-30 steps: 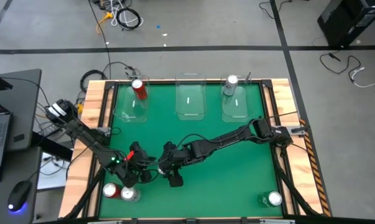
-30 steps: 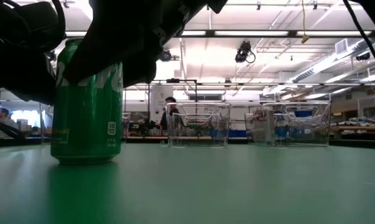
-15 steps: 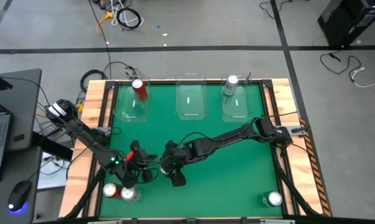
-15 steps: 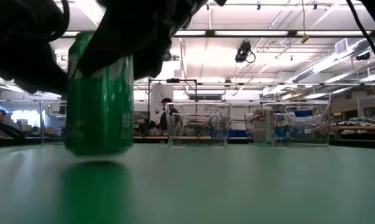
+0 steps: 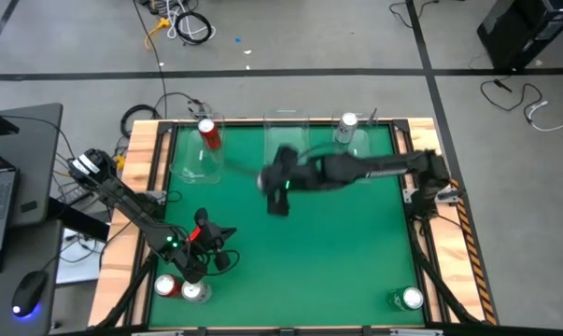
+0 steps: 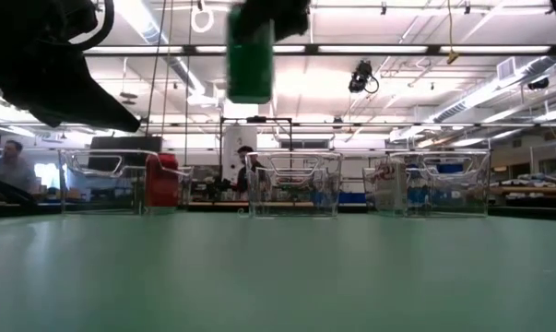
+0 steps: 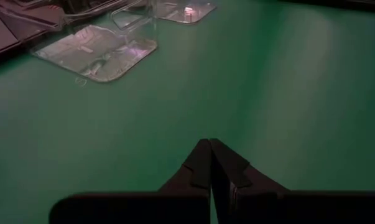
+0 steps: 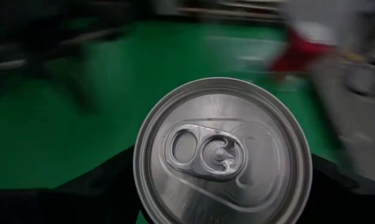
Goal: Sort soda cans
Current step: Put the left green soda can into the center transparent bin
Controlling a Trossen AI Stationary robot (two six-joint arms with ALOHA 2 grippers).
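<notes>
My right gripper (image 5: 277, 185) is shut on a green soda can (image 6: 250, 60) and holds it high above the table, near the middle clear bin (image 5: 286, 149). The can's silver top (image 8: 223, 149) fills the right wrist view. A red can (image 5: 206, 133) stands in the far-left bin and a silver-white can (image 5: 346, 125) in the far-right bin. A red can (image 5: 165, 286) and a silver-white can (image 5: 195, 292) stand at the near left corner, and a green can (image 5: 407, 299) at the near right. My left gripper (image 7: 210, 163) is shut and empty, low over the mat beside the near-left cans. My right gripper has the green can's side wall just under the top rim (image 8: 143, 171), with one dark finger (image 8: 109, 183) on each side of it. The fingers slant down from above. The can hangs upright below them, lifted clear of the table.
Three clear bins stand in a row along the far edge. Wooden rails (image 5: 143, 187) frame the green mat. The left arm (image 6: 47, 55) looms dark at the upper left of the low view. People and benches show in the room behind.
My right gripper has lifted the green can off the mat at the near left, beside my left gripper, and has carried it up and toward the far edge, to near the middle bin. The can has stayed upright.
</notes>
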